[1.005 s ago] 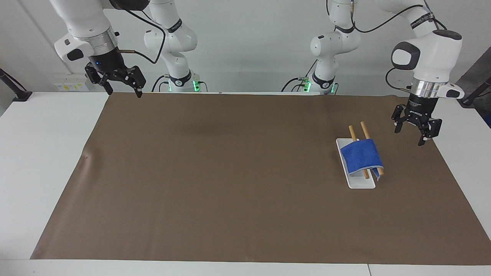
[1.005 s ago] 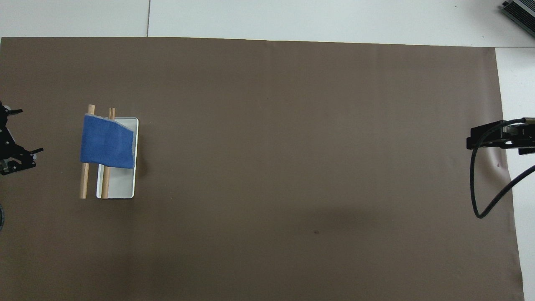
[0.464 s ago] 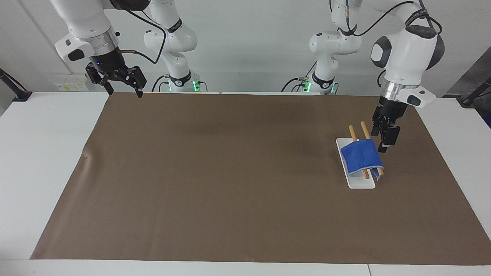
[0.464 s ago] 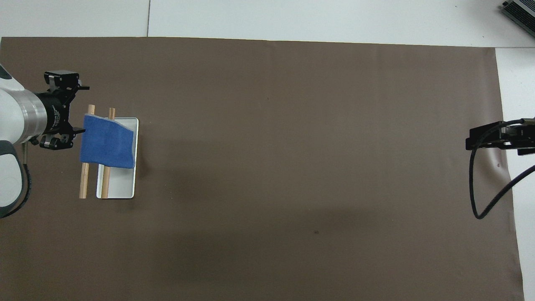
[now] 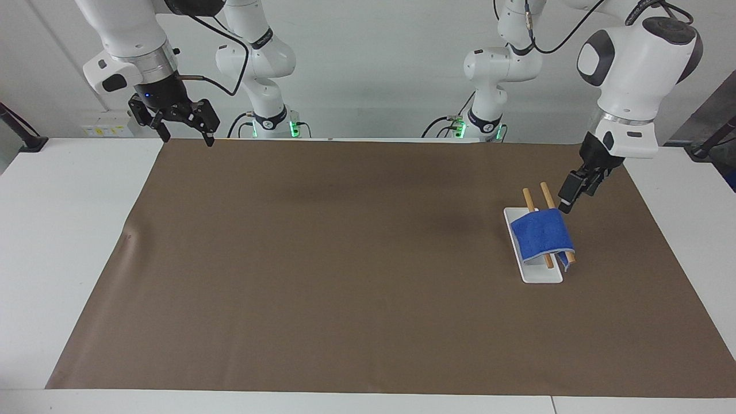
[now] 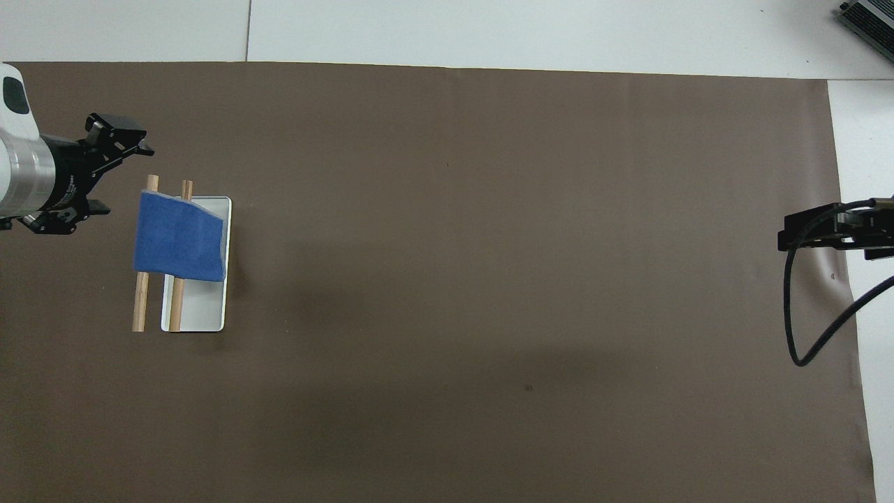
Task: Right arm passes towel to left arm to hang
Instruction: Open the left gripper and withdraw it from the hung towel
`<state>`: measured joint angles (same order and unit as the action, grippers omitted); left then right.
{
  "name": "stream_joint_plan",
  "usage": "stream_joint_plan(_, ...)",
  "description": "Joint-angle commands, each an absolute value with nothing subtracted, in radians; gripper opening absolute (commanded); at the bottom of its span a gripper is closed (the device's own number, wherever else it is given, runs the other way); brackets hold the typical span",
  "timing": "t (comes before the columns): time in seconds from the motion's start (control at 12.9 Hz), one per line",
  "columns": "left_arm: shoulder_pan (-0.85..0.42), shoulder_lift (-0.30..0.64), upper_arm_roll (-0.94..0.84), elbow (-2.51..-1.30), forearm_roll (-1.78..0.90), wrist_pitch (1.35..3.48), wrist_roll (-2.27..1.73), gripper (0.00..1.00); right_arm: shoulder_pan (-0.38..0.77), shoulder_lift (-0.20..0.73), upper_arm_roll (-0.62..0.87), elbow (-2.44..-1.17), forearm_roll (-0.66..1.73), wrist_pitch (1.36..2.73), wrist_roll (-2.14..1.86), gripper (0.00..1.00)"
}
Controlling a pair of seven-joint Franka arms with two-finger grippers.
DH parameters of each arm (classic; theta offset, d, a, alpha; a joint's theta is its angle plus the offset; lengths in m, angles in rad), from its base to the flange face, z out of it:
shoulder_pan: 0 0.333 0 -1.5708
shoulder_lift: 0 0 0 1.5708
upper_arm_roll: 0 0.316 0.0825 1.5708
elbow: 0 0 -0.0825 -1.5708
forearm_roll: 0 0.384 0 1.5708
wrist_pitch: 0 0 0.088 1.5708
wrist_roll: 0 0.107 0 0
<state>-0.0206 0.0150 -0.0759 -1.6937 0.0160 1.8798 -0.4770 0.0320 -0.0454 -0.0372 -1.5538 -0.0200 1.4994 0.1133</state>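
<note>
Left gripper (image 5: 569,201) spread and empty at right of the facing frame, just above the towel (image 5: 541,234).
Towel's draped over two wooden rods (image 5: 547,195) on a white tray (image 5: 540,275); right gripper (image 5: 181,129) waits upper left, spread too.

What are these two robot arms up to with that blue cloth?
Neither arm is holding anything right now. The blue towel is draped over two wooden rods that lie level along a small white tray at the left arm's end of the brown mat. The left gripper hangs by the rods' ends, just off the towel's edge, jaws open and not touching it. The right gripper waits, open, in the air at the right arm's end of the table.
</note>
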Motion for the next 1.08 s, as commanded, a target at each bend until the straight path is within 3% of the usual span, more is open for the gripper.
stream_joint_plan(0.0,-0.025,0.037,-0.074,-1.597,0.035,1.712,-0.119,1.0,0.028,-0.081,-0.032,-1.603,-0.026,1.511,0.107,1.0)
stream_joint_plan(0.39,-0.025,0.009,-0.078,-1.529,0.022,1.502,0.133,1.0,0.026,-0.086,-0.034,-1.608,-0.025,1.497,0.12,1.0)
stream_joint_plan(0.62,-0.035,-0.057,-0.075,-1.6,0.02,1.491,0.127,1.0,0.017,-0.087,-0.035,-1.606,-0.025,1.482,0.11,1.0)
stream_joint_plan(1.0,-0.034,-0.04,-0.077,-1.568,0.021,1.503,0.132,1.0,0.015,-0.086,-0.041,-1.6,-0.041,1.477,0.114,1.0)
